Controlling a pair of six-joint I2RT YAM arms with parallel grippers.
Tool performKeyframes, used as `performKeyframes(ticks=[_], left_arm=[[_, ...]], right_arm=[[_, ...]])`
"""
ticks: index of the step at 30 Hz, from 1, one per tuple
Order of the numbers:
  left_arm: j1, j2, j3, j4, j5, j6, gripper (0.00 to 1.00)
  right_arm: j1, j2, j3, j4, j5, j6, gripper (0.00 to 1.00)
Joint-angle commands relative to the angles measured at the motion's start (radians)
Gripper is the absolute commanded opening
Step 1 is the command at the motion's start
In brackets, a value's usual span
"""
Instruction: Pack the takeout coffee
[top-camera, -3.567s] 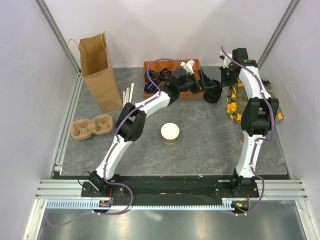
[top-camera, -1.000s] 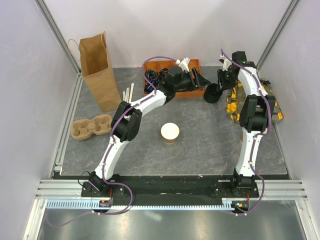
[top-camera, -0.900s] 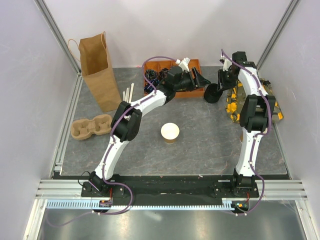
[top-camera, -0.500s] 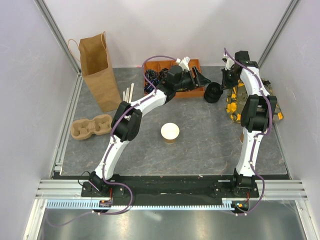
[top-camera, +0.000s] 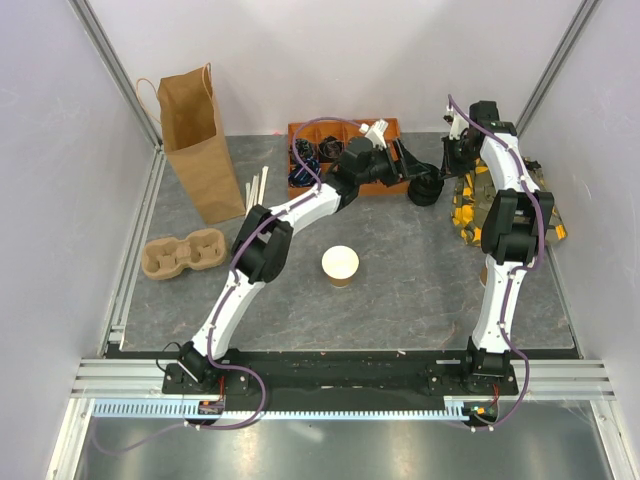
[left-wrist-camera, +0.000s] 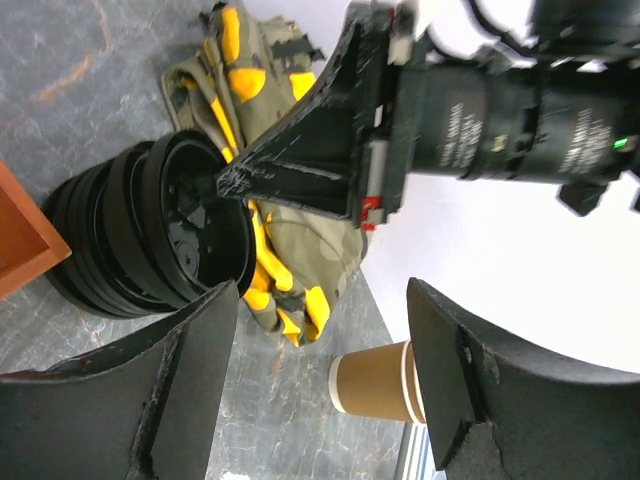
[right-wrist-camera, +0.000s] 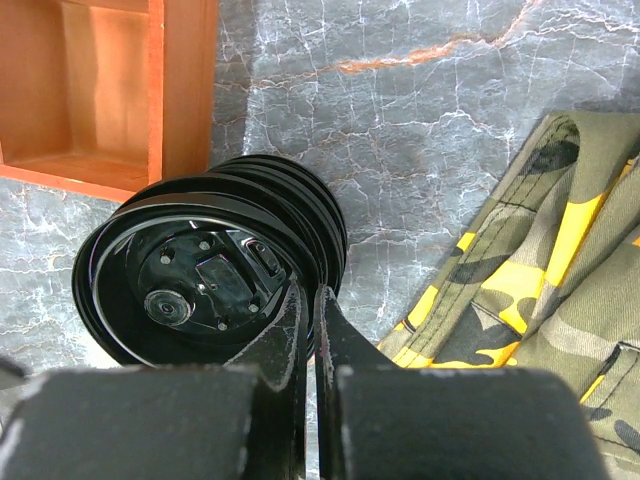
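Top external view: on the grey table (top-camera: 400, 290), the left gripper (left-wrist-camera: 320, 295) hangs spread just beside the black lid stack (top-camera: 425, 190). The right gripper (right-wrist-camera: 310, 302), pressed together, seems to nip the top lid (right-wrist-camera: 190, 290) by its rim. The unlidded takeout coffee cup (top-camera: 340, 266) stands mid-table, well apart.

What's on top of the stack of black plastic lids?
Nothing lies on the stack of round black plastic lids; the right gripper pinches the uppermost lid by its rim. The lids beneath are covered, showing only their edges.

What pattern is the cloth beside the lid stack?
Cloth: olive-and-yellow camouflage; right wrist view.
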Motion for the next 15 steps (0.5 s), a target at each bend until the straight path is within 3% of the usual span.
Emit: performKeyframes(ticks=[1, 15], left_arm=[[-0.017, 0.029, 0.054, 0.043, -0.027, -0.03, 0.76], [-0.034, 0.058, 0.059, 0.052, -0.034, -0.049, 0.76]], right_arm=[[-0.005, -0.042, 0.023, 0.003, -0.026, 0.006, 0.0], [-0.011, -0.061, 0.016, 0.003, -0.041, 0.055, 0.0]])
